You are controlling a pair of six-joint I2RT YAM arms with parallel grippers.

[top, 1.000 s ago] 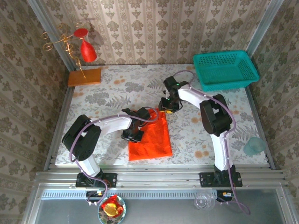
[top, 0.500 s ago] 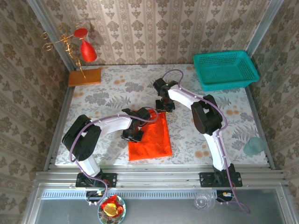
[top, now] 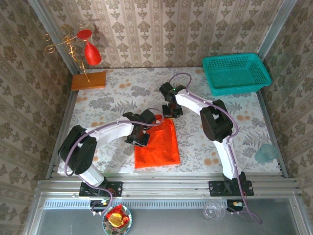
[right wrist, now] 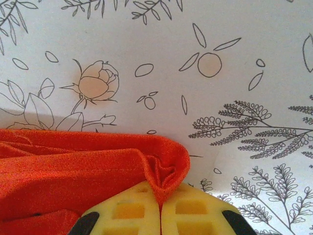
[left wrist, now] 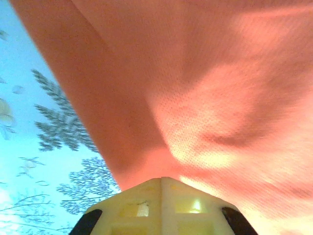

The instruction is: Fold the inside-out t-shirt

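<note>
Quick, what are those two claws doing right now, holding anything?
Left gripper: closed, empty, just above the bright orange-red cloth t-shirt.
Right gripper: closed on the same t-shirt's edge.

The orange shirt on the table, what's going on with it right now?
Two robot arms are folding the t-shirt, which lies as a rough rectangle on the flowered table. The right gripper is shut on a pinch of cloth at its far edge. The left gripper is shut on nothing, above its left side.
</note>
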